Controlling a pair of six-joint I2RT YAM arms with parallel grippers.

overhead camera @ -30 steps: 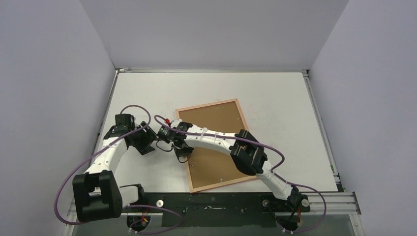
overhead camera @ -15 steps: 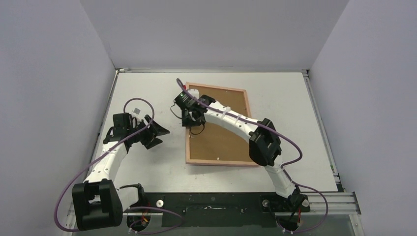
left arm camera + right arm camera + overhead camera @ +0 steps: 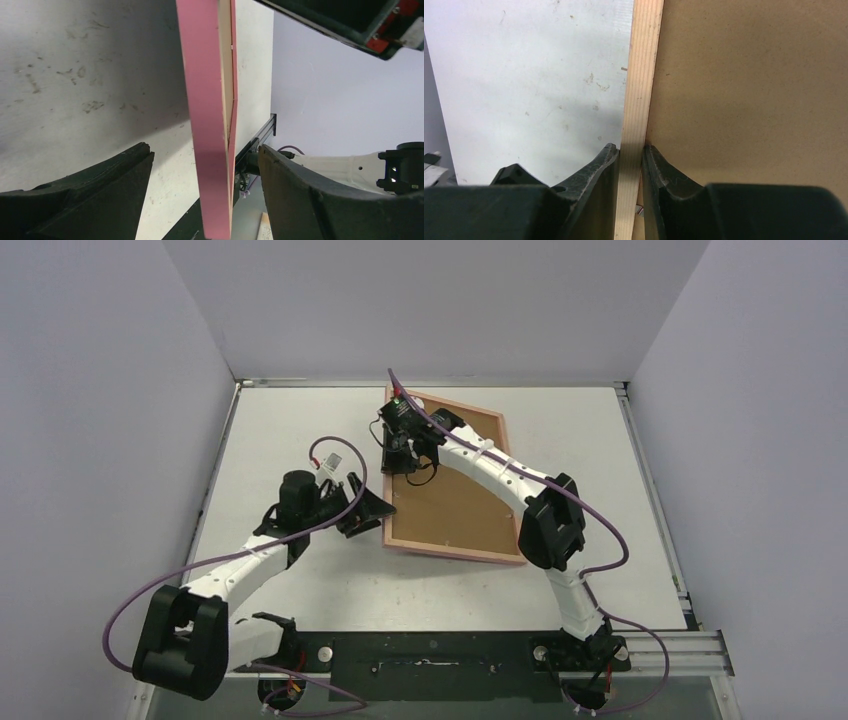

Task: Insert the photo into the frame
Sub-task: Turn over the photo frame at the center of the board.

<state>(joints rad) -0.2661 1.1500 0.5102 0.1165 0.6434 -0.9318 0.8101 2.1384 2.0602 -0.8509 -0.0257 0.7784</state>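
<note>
Place: a robotics lab test cell.
Enclosure: plain pale walls box the white counter at 9, 12 and 3 o'clock.
Mounting: left arm and right arm, white and black, are bolted to an aluminium rail at 6 o'clock.
Wiring: purple cables loop along both arms.
Wear: scuffs mark the counter.

My R hand grips the frame by its left rail, about midway along. The backing board sits in the frame, just right of those fingers, w/ the table to their left. My L hand is at the near-left corner, frame edge btwn its fingers, touching neither.
</note>
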